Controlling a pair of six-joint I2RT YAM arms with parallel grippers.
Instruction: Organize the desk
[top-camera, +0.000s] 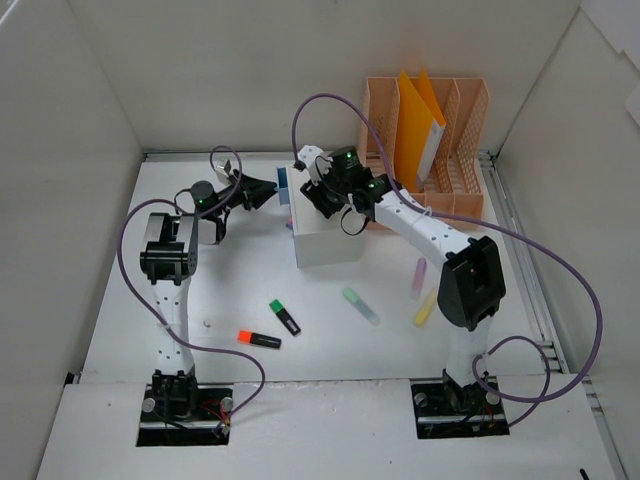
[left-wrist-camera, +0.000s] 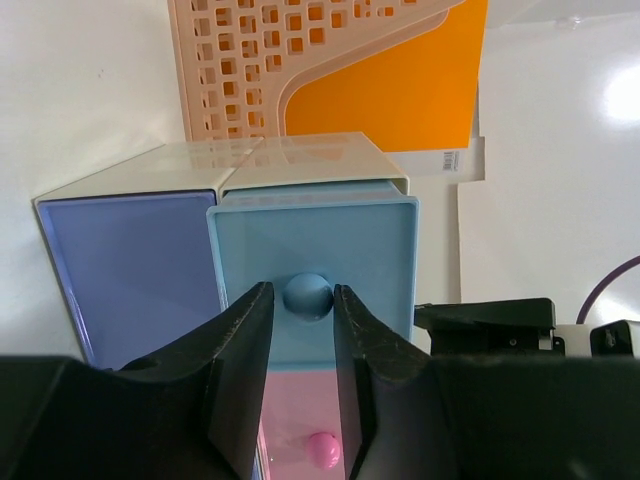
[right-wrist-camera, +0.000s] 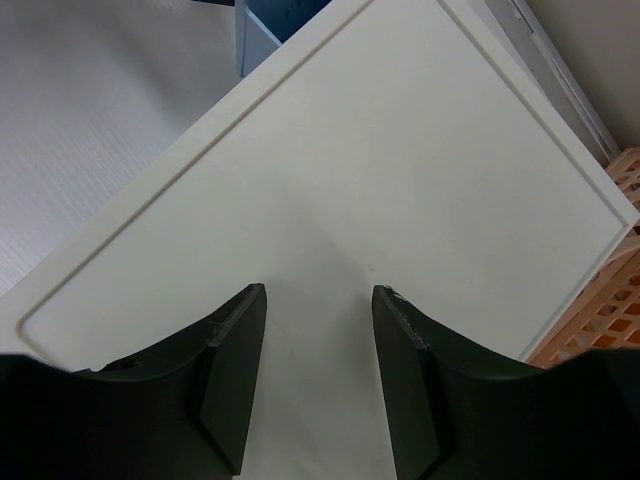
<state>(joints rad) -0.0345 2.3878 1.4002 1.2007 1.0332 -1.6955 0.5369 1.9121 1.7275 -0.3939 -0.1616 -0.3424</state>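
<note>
On the white desk (top-camera: 225, 290) stands a white drawer box (top-camera: 330, 245). In the left wrist view its light blue drawer (left-wrist-camera: 360, 250) sticks out a little, next to a purple drawer (left-wrist-camera: 130, 270) and above a pink one (left-wrist-camera: 300, 420). My left gripper (left-wrist-camera: 303, 290) (top-camera: 265, 192) is part open around the blue drawer's round knob (left-wrist-camera: 307, 297). My right gripper (right-wrist-camera: 318, 290) (top-camera: 322, 197) is open and empty, its fingers over the box's flat top (right-wrist-camera: 400, 150). Several highlighters lie on the desk: green (top-camera: 284, 316), orange (top-camera: 259, 339), pale green (top-camera: 360, 305), pink (top-camera: 418, 277), yellow (top-camera: 426, 306).
A peach file rack (top-camera: 460, 140) holding an orange folder (top-camera: 418, 125) stands at the back right, right behind the box. White walls close in the desk on the left, back and right. My right arm reaches over the pink and yellow highlighters.
</note>
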